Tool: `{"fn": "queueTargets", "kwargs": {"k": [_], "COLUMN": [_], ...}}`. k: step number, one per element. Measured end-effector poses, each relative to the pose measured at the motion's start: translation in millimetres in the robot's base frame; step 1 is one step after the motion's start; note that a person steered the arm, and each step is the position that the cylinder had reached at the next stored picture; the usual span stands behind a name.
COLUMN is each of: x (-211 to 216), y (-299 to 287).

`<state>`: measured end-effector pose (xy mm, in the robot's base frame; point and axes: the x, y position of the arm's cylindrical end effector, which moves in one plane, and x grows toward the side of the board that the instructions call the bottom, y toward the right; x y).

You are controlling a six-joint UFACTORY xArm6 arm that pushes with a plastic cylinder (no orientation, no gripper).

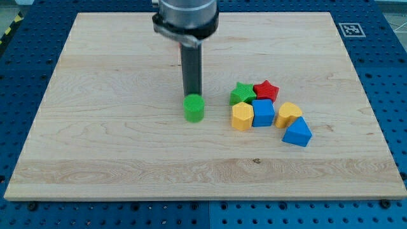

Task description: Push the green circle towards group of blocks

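Observation:
The green circle point(194, 108) is a short green cylinder standing near the middle of the wooden board point(114, 146). My tip point(192, 95) is right behind it, at its top edge in the view, touching or nearly touching it. The group of blocks lies to the view's right of the circle: a green star point(241, 93), a red star point(266, 90), a yellow hexagon point(241, 117), a blue cube point(262, 112), a yellow heart point(288, 114) and a blue triangle point(297, 132). A gap of about one block width separates the green circle from the yellow hexagon.
The board rests on a blue perforated table point(394, 95). A black-and-white marker tag point(351, 29) sits at the board's top right corner. The arm's grey housing point(187, 18) hangs over the board's top middle.

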<state>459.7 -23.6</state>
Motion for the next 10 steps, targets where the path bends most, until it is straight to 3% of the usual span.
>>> {"fn": "queueTargets", "kwargs": {"k": [1, 3, 4, 5, 8, 10], "x": [45.2, 31.0, 43.1, 83.9, 100.9, 103.5], "y": [5.1, -22.5, -58.3, -55.9, 92.8, 50.7]}}
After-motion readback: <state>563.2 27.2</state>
